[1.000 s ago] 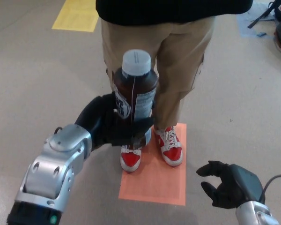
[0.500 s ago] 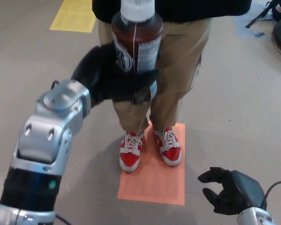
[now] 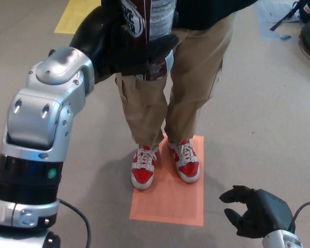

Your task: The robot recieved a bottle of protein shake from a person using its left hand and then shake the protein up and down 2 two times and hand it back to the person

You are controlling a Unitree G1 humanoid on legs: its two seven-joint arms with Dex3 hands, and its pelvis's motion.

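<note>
My left hand [image 3: 121, 49] is raised high at the top of the head view, shut on the dark brown protein shake bottle [image 3: 150, 20]. Only the bottle's labelled lower body shows; its white cap is cut off by the top edge. My silver left forearm [image 3: 41, 124] fills the left side. A person in tan trousers [image 3: 168, 98] and red shoes [image 3: 165, 165] stands right behind the bottle. My right hand [image 3: 256, 212] hangs low at the bottom right, open, holding nothing.
The person stands on an orange floor mat [image 3: 170, 199]. A yellow floor patch [image 3: 80, 15] lies at the back left. Dark gear and a blue sheet [image 3: 294, 20] sit at the back right on the grey floor.
My left arm has lifted the bottle upward, from waist height to the top of the picture, so its cap has left the view. My right hand has stayed low.
</note>
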